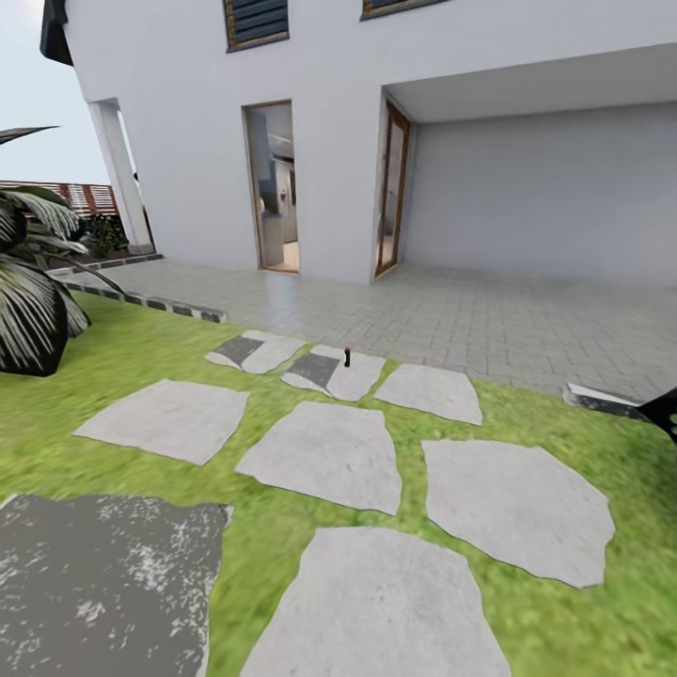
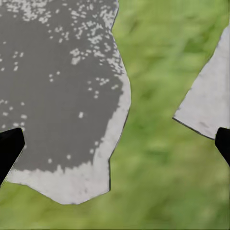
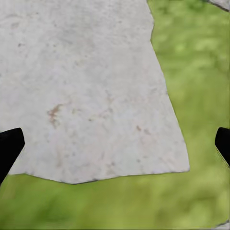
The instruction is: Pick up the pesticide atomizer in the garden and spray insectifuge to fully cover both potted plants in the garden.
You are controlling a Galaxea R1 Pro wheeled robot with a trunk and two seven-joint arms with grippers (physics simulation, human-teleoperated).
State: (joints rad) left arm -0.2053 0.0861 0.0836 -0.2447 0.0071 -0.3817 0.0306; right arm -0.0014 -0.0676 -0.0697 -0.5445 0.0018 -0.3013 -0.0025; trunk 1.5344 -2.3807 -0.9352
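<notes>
- White house [image 1: 188, 122] w/ paved terrace behind; garden lawn [image 1: 122, 357] in front, crossed by stepping stones [image 1: 324, 451], dark mottled patio [image 1: 94, 574] near-left.
- Palm [image 1: 28, 301] at left; no small grey pots seen.
- Tiny dark upright item [image 1: 347, 356] on a far stone, poss. the atomizer, too small to tell.
- Left gripper [image 2: 115, 148] & right gripper [image 3: 115, 148]: fingers spread wide, holding nothing.
- Task prob. barely begun: pickup + spraying both left.

A green lawn [image 1: 141, 357] carries pale irregular stepping stones [image 1: 324, 456]; a mottled grey paved patch [image 1: 103, 583] lies at 7 o'clock; grey pavers [image 1: 489, 315] run before a white house wall [image 1: 188, 141] with an open wooden-framed doorway [image 1: 273, 188] at 12 o'clock; a slatted brown fence [image 1: 80, 196] stands at 10 o'clock.
</notes>
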